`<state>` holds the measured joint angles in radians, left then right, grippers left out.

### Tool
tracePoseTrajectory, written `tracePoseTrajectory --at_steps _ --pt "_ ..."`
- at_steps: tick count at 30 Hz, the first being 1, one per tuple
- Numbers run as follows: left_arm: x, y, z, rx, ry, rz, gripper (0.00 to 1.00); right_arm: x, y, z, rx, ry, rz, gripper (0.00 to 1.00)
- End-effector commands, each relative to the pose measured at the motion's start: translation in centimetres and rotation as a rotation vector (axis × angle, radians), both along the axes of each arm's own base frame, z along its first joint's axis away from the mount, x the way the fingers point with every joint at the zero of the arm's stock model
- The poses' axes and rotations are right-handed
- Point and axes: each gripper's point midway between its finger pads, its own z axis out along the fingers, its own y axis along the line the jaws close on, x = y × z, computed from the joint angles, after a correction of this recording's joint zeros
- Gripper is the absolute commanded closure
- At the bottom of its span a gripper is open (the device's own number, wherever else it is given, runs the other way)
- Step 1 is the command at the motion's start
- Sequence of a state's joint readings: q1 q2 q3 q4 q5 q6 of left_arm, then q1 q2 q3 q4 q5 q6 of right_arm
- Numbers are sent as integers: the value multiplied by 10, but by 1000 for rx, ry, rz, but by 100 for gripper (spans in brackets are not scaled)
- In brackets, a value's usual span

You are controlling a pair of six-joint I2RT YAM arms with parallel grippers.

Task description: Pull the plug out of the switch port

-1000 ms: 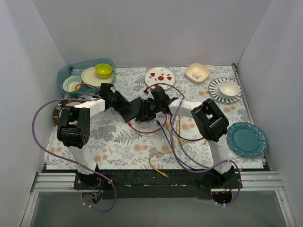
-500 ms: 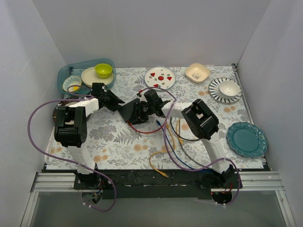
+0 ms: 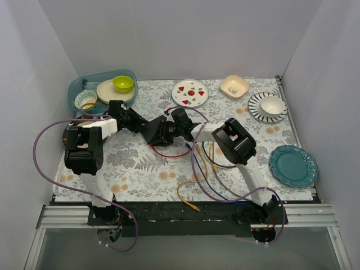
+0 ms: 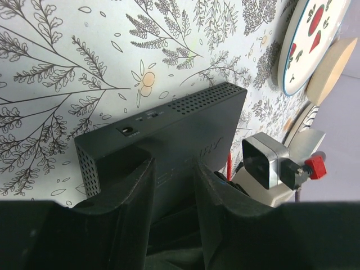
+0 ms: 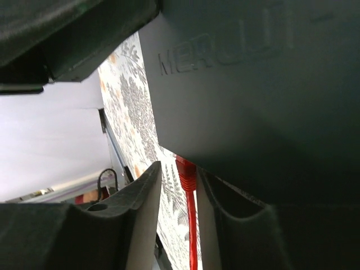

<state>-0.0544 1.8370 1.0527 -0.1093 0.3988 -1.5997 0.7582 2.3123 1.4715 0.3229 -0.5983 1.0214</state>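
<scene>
The switch point(image 3: 154, 130) is a flat dark box lying on the table between both arms. My left gripper point(image 3: 140, 124) is part open over its left end; in the left wrist view its fingers point(image 4: 132, 185) are both over the switch's top face. My right gripper point(image 3: 169, 133) is at the switch's right edge. In the right wrist view the red plug point(image 5: 185, 170) sits in a port on the switch point(image 5: 253, 84), between the parted fingers of my right gripper point(image 5: 179, 171). The right finger touches the plug; the left finger stands apart from it. The red cable point(image 3: 171, 154) loops down onto the table.
Loose blue, yellow and black cables point(image 3: 202, 166) lie in front of the right arm. A fruit-patterned plate point(image 3: 190, 91), a beige bowl point(image 3: 234, 86), a striped plate with a bowl point(image 3: 268, 106), a teal plate point(image 3: 293, 165) and a blue tray point(image 3: 79, 90) with dishes ring the table.
The right gripper has moved left, closing in on the switch edge and the red plug. The left gripper and switch have shifted slightly left and back.
</scene>
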Motion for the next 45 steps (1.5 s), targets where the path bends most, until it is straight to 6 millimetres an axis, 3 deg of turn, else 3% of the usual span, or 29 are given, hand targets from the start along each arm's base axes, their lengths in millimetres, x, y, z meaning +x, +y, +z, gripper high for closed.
tracePoseTrajectory --at_steps 1,8,15,21,25,29,34,39,45 --pt "-23 3 -21 26 79 -5 66 12 7 2 72 58 -77 67" --pt "-24 6 -20 48 71 -8 67 14 5 -5 89 110 -124 75" --pt "7 43 -3 124 45 158 66 7 -4 -9 45 90 -107 75" --pt "39 48 -12 117 49 190 66 -8 -19 -15 -14 77 -71 73" --pt "46 42 -34 100 84 158 66 -20 -30 -20 -43 77 -61 71" --pt "30 24 -50 48 138 82 67 -23 -36 -22 -63 65 -59 68" --pt "2 10 -54 40 157 35 68 -22 -41 -19 -93 21 -49 64" --pt "-29 7 -54 15 183 21 68 -19 -46 -21 -102 19 -62 60" --pt "-32 22 -40 79 167 69 68 -18 -47 -22 -111 9 -65 60"
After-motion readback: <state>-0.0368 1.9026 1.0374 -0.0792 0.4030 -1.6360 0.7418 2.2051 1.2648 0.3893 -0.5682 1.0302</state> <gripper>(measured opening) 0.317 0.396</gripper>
